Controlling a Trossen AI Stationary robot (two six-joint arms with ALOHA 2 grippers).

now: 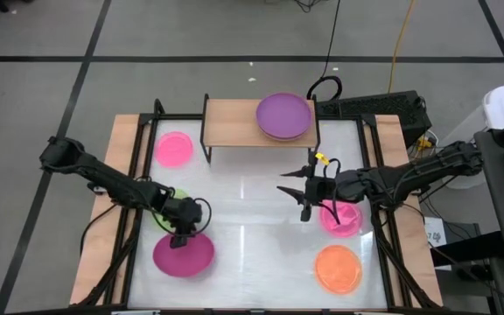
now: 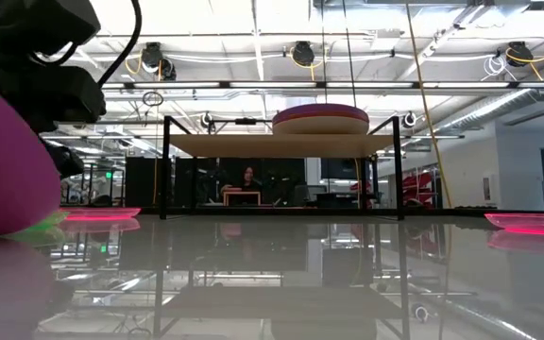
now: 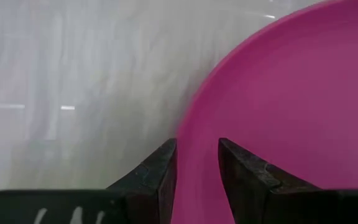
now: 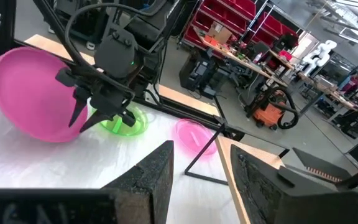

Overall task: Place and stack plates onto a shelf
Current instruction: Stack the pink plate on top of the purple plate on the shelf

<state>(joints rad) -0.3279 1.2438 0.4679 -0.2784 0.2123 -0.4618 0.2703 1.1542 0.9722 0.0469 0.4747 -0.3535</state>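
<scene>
Left tool [image 1: 180, 238] has its fingers apart at the rim of a large round magenta plastic plate [image 1: 184, 255]; the left wrist view shows one dark finger [image 3: 156, 180] on either side of the plate's edge. In the right wrist view that plate [image 4: 33, 93] stands tilted up off the white desk [image 1: 252, 210], at the near left part of it. Just beside the tool, partly under the arm, lies a small green translucent plate [image 1: 166, 210]. Farther back on the left sits a small pink plate [image 1: 174, 149].

Right tool [image 1: 297, 194] hangs over the middle right of the desk with its fingers apart, holding nothing. Another pink plate [image 1: 341, 219] lies beneath its wrist, and an orange plate [image 1: 338, 268] sits nearer the front.

At the back edge stands the light-wood shelf [image 1: 230, 122] on thin black legs, carrying a purple plate [image 1: 283, 115] stacked on a beige one [image 2: 321, 124] at its right end.
</scene>
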